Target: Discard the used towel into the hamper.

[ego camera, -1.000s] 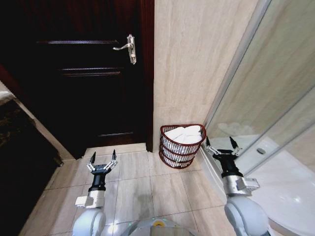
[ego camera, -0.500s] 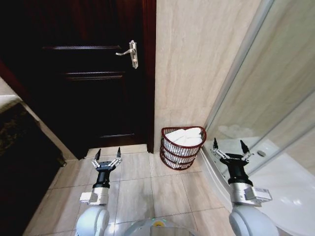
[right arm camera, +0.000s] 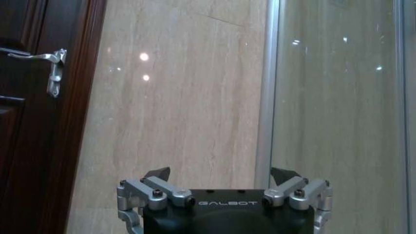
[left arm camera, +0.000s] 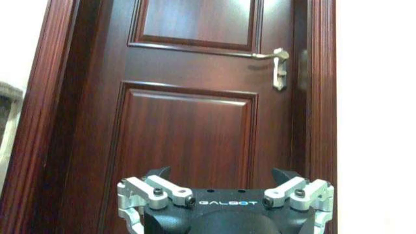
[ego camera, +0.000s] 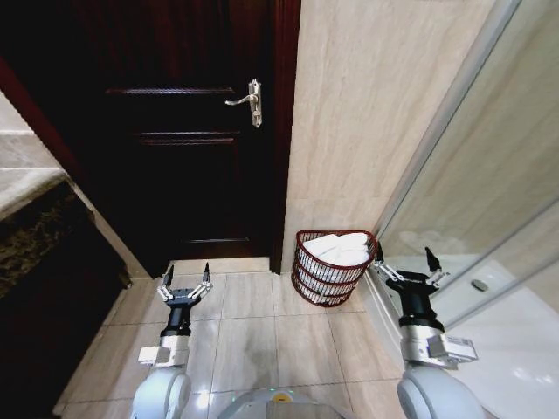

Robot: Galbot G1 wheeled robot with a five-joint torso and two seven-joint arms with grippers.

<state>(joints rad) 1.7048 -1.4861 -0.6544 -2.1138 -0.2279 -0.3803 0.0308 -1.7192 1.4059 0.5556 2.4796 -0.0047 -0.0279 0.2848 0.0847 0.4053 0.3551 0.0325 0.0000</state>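
The hamper (ego camera: 332, 278), a small round reddish-brown slatted basket, stands on the floor tiles against the beige wall, just right of the door frame. White towel (ego camera: 341, 247) cloth lies folded inside it, up to the rim. My left gripper (ego camera: 184, 281) is held low over the floor, to the left of the hamper, open and empty. My right gripper (ego camera: 406, 262) is held just right of the hamper, beside its rim, also open and empty. In the wrist views, the left gripper (left arm camera: 221, 176) faces the door and the right gripper (right arm camera: 221, 175) faces the wall.
A dark wooden door (ego camera: 175, 175) with a silver handle (ego camera: 247, 98) is shut ahead on the left. A glass shower screen (ego camera: 489, 192) with a metal frame runs along the right. A dark counter (ego camera: 39, 253) edges the left side. Pale floor tiles (ego camera: 262, 336) lie between the arms.
The whole picture has shifted right and down, so the camera has moved. Both grippers stay open and empty, and the hamper and towel stay in place.
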